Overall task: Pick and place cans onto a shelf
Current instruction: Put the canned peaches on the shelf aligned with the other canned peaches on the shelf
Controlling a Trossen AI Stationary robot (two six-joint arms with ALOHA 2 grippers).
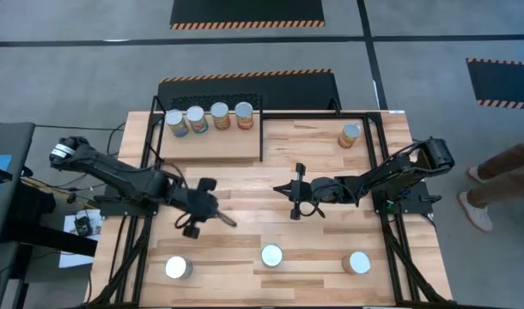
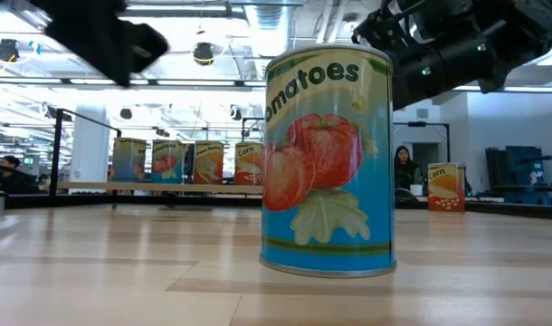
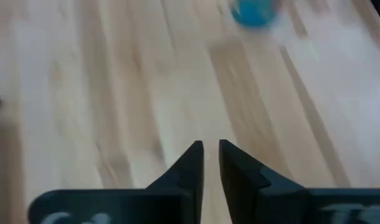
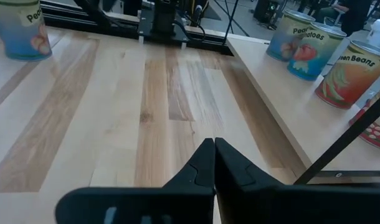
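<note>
Plank tabletop (image 1: 245, 184) lies bare around my two grippers at mid-table, with the black-framed shelf (image 1: 212, 146) at its far edge carrying four cans (image 1: 209, 118). A fifth can (image 1: 350, 135) stands at the far right and three (image 1: 271, 256) line the near edge. My left gripper (image 3: 210, 163) holds nothing, fingers a sliver apart; my right gripper (image 4: 213, 163) is pressed together, empty.

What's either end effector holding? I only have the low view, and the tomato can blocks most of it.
Observer: Nothing. The right end effector is shut and empty over bare table.
Operator: And the other?
Observer: The left end effector has its fingers a crack apart, with nothing between them.
Operator: How many cans up front?
Observer: Three front cans stand in a row, off the shelf.
</note>
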